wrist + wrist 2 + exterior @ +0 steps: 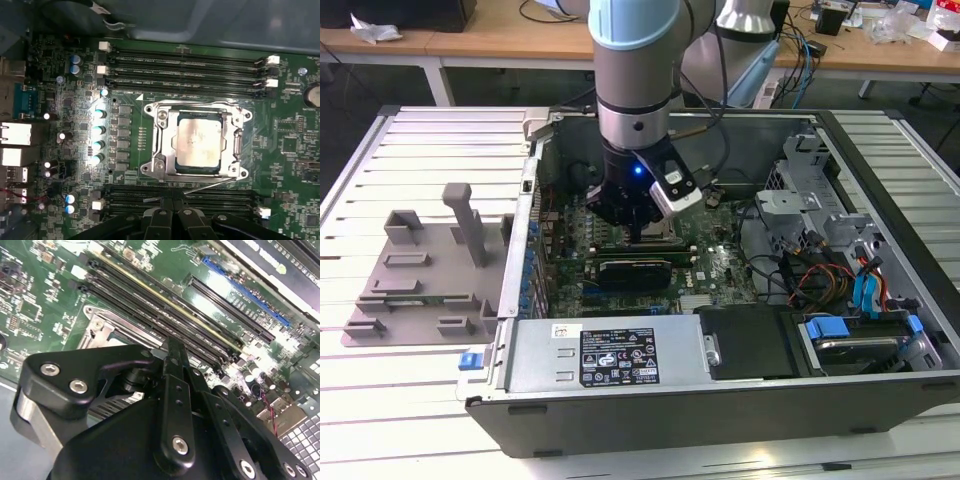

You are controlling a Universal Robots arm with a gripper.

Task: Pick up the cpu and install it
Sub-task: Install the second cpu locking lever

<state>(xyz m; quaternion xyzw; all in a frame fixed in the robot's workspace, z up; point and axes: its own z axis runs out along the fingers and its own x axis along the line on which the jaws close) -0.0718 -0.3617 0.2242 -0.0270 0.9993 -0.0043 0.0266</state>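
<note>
Green motherboard [210, 65] carries the cpu [198, 143] seated in its socket (silver top showing), claw [172, 210] together above.

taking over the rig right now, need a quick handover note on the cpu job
Tool: down inside the open computer case, right over the motherboard's socket area; its fingers are shut, holding nothing.
CPU: in the first wrist view it lies flat in the socket frame, silver top up, between the memory slot banks.
Done: the CPU appears to be seated in the socket.
Left: confirm the chip sits square.
Grey tray: on the table at the exterior view's left, outside the case.
</note>
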